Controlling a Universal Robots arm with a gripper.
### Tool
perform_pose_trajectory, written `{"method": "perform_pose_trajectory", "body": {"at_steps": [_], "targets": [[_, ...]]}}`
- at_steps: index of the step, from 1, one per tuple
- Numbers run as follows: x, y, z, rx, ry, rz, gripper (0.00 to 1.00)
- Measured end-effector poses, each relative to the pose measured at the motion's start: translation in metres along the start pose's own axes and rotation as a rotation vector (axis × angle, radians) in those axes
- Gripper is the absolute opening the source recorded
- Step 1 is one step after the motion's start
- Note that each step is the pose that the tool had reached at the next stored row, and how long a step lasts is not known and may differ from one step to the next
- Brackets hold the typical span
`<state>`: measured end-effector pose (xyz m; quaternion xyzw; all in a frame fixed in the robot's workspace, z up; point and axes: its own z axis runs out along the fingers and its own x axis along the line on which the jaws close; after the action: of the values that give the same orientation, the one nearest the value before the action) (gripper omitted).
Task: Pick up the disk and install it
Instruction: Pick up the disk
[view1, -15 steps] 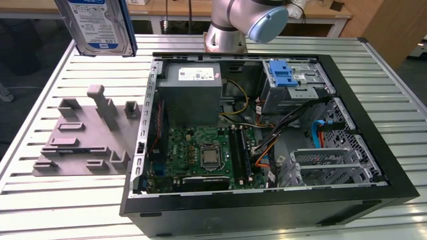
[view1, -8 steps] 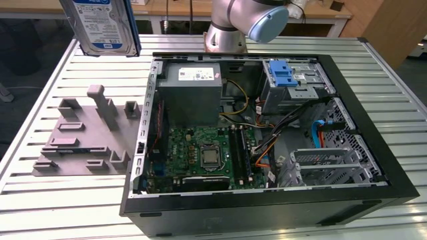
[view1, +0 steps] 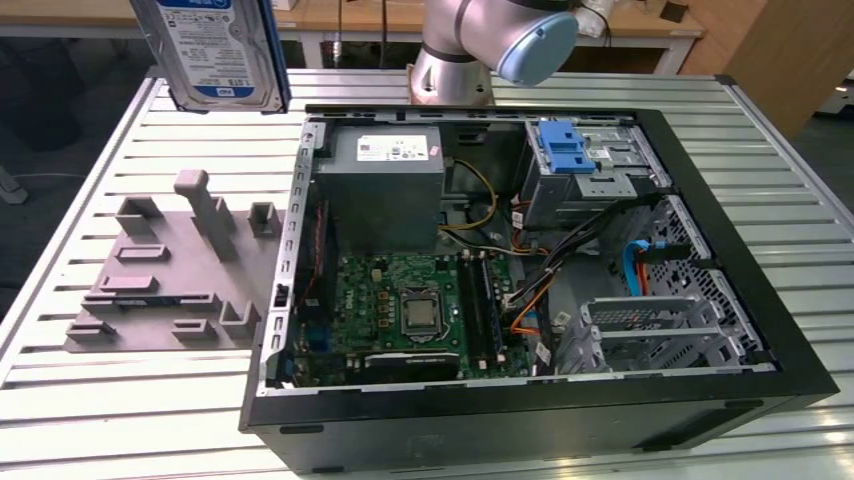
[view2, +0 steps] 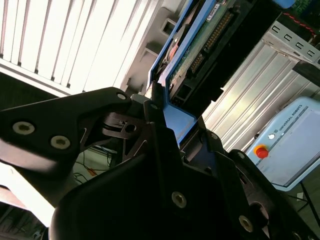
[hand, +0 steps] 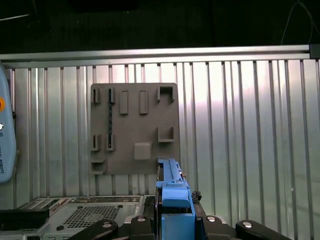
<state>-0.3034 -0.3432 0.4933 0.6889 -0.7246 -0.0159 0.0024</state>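
The disk (view1: 214, 50), a silver hard drive with a white-and-blue label in a blue bracket, hangs upright high above the table's far corner on the exterior view's left, beyond the grey fixture plate (view1: 167, 270). In the second wrist view my gripper (view2: 167, 112) is shut on the disk (view2: 197, 35), its black fingers (view2: 152, 107) clamping the blue bracket's end. The first wrist view looks down the disk's blue edge (hand: 172, 192) between the gripper (hand: 172, 222) linkages, with the fixture plate (hand: 135, 130) on the table below.
The open computer case (view1: 534, 395) lies on the slatted table (view1: 134, 400), with a grey power supply (view1: 387, 190), motherboard (view1: 414, 305), blue-latched cage (view1: 567, 148) and a perforated drive bay (view1: 654, 325). The arm's base (view1: 454, 60) stands behind the case. A pendant (view2: 285, 150) sits nearby.
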Motion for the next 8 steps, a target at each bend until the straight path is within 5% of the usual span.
{"method": "perform_pose_trajectory", "body": {"at_steps": [8], "targets": [[-0.0003, -0.0067, -0.0001, 0.0000, -0.0001, 0.000, 0.36]]}}
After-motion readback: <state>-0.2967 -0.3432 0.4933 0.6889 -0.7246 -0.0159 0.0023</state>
